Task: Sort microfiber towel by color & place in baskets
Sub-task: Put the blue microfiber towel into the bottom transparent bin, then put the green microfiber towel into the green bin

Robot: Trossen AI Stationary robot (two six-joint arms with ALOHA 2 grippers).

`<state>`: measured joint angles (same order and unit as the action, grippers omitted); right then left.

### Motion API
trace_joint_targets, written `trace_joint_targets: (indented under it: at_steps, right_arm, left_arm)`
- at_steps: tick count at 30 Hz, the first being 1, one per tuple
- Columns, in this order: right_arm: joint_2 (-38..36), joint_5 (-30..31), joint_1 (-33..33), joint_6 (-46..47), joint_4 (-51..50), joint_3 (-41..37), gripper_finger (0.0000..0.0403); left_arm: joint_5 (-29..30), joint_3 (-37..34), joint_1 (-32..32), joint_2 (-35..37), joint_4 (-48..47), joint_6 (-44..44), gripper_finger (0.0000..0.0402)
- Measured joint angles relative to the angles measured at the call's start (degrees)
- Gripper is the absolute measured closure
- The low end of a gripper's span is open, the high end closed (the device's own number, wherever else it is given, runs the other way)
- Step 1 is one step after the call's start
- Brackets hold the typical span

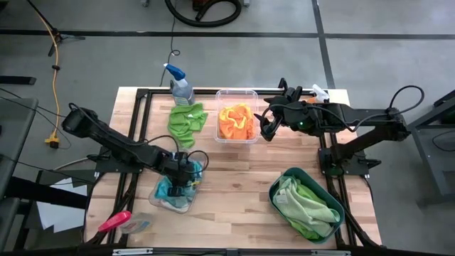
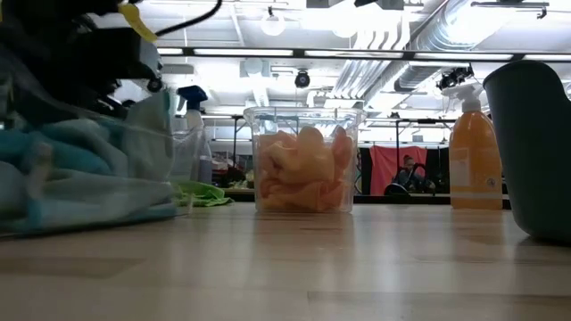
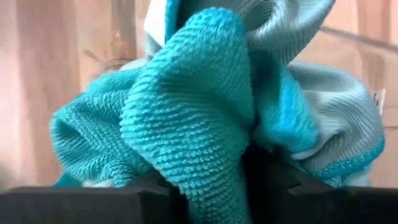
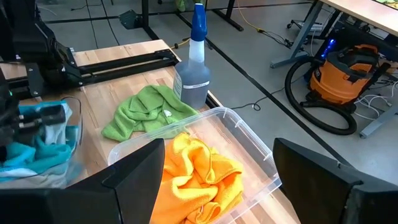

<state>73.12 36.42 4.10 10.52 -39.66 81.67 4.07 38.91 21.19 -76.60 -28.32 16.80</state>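
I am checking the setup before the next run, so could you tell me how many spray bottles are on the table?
2. The blue-nozzled spray bottle stands at the far edge beside the loose green towel; the orange spray bottle stands at the far right corner, largely hidden by the right arm from above.

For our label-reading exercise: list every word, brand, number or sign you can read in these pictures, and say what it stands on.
No text can be read.
Orange spray bottle with white trigger: no legible label shows.
Grey spray bottle with blue trigger: no label shows.
Clear deep rectangular plastic tub: no markings show.
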Motion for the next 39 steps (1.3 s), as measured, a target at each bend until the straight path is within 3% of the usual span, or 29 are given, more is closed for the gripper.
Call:
trace_joint_targets:
  at_steps: [9, 12, 17, 22, 28, 31, 35, 39]
  right_arm:
    - [0.0, 0.0, 0.0, 0.0, 0.0, 0.0, 0.0105]
    - [0.0, 0.0, 0.0, 0.1, 0.0, 0.0, 0.0105]
    - [0.0, 0.0, 0.0, 0.2, 0.1, 0.0, 0.0105]
    - [0.0, 0.0, 0.0, 0.1, 1.2, 0.0, 0.0105]
    - [0.0, 0.0, 0.0, -0.5, 3.6, 0.0, 0.0105]
    - [0.0, 0.0, 0.0, -0.2, 3.8, 0.0, 0.0105]
    - [0.0, -3.4, 0.0, 2.7, 4.1, 0.0, 0.0105]
    - [0.0, -8.1, 0.0, 3.0, 4.4, 0.0, 0.0105]
  left_arm:
    - [0.1, 7.8, 0.0, 8.2, -11.2, 1.2, 0.0209]
    - [-2.4, 10.9, -0.4, 9.7, -14.1, 2.3, 0.0192]
    - [-6.6, 16.6, -2.0, 11.1, -21.8, 3.7, 0.0183]
    - [-3.2, 25.0, -5.4, 12.4, -26.0, 0.3, 0.0183]
    - [9.5, 36.6, -12.0, 13.2, -21.7, -6.5, 0.0183]
    - [13.4, 39.9, -15.5, 13.8, -13.3, -12.0, 0.0183]
    - [11.1, 38.7, -21.1, 15.2, 0.2, -14.3, 0.0183]
    - [1.4, 33.7, -25.7, 15.6, 6.5, -12.4, 0.0183]
